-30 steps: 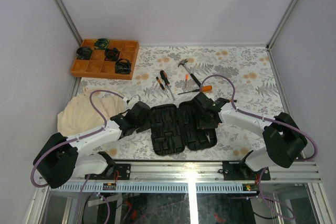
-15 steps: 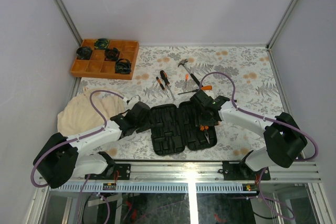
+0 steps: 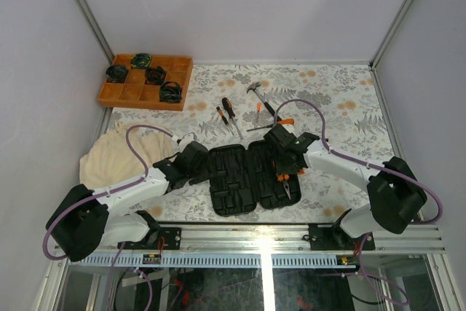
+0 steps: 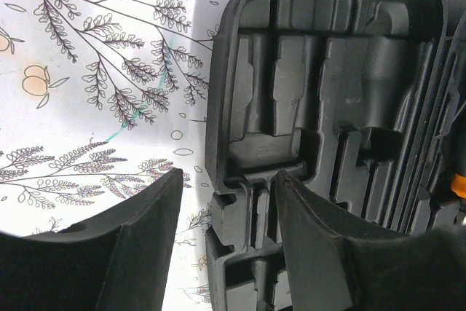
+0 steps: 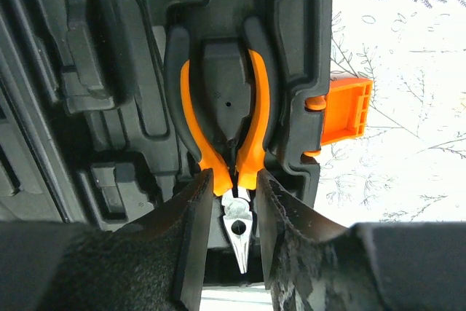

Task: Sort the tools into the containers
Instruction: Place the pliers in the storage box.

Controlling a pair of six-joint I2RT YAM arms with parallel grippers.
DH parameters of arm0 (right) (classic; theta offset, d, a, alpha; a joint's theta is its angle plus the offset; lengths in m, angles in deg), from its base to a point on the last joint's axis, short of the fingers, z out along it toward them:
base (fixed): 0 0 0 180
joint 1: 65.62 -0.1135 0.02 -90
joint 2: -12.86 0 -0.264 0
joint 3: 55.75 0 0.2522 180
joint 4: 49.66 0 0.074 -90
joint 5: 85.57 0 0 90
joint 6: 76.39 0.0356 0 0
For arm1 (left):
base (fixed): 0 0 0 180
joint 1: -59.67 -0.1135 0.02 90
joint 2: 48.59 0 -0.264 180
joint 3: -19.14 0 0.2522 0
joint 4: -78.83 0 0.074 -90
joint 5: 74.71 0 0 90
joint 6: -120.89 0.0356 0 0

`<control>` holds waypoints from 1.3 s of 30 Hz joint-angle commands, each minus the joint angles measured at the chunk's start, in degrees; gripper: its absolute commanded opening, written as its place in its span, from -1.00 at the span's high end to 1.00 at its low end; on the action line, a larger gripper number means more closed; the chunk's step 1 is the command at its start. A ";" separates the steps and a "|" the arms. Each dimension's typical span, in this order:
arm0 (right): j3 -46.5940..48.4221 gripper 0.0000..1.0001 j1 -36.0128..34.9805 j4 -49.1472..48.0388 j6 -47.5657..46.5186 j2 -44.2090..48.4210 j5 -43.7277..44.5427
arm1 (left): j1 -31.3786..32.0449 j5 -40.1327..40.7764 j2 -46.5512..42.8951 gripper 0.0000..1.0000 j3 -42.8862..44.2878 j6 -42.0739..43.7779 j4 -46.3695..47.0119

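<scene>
Pliers (image 5: 226,176) lie in case (image 5: 109,107), right arm's jaws straddling them.

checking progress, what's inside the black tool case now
One pair of orange-and-black-handled pliers lies in a moulded slot of the black hinged plastic tool case. Other visible slots are bare. The jaws of the right gripper hide slots beside the pliers' nose.

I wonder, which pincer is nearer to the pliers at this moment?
Right. The right pincer has a finger on either side of the pliers in the case's right half. The left pincer is across the case, straddling its left rim.
</scene>
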 commanded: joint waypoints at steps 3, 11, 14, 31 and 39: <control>2.30 0.28 0.61 0.68 -1.91 -1.75 -0.42 | -0.04 -0.14 -0.15 -0.05 0.08 1.60 2.57; 1.84 0.32 1.26 1.09 -2.55 -3.94 -0.72 | -0.06 -0.74 0.35 -0.04 0.15 1.68 2.98; 1.33 0.34 1.31 1.25 -2.34 -4.95 -1.49 | -0.04 -1.07 0.52 -0.03 0.31 1.93 3.01; -5.19 0.34 1.32 1.33 -0.47 -8.97 -5.73 | -0.07 -1.65 1.50 0.00 0.46 2.04 3.80; -8.25 0.35 1.30 -0.28 1.01 -9.63 -5.11 | -0.08 -1.76 1.58 0.01 0.50 2.10 3.88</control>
